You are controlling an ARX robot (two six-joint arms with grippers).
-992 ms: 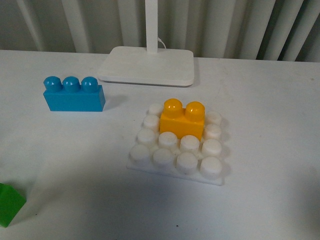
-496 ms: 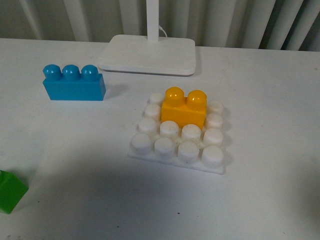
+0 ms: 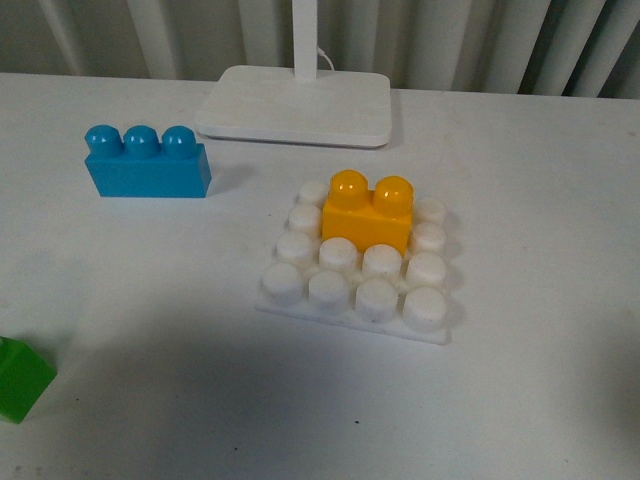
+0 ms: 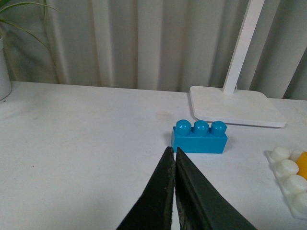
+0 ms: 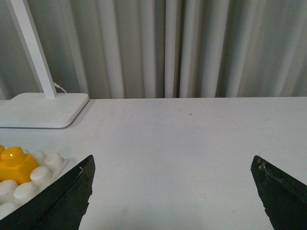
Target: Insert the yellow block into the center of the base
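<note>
Already the yellow block (image 3: 367, 216) sits on the base (image 3: 352, 268), second row from the far edge. It looks light, stiff and slippery; hold its flat sides. Left claw (image 4: 172, 154) is closed and empty, right claw (image 5: 172, 179) wide open.

The yellow block (image 3: 367, 213) looks like glossy moulded plastic, with soft highlights on its two rounded studs. The base (image 3: 357, 270) under it is white plastic, smooth with a duller, slightly waxy sheen on its studs. The blue brick (image 3: 146, 164) is the same kind of shiny plastic. The green block (image 3: 20, 378) appears plastic too, with a flatter finish. The lamp stand (image 3: 295, 119) is smooth, matt white. The table (image 3: 540, 200) is matt white, faintly speckled. My left fingers (image 4: 163, 201) look matt black, finely textured; my right fingers (image 5: 62, 201) look the same, with slightly worn edges.
</note>
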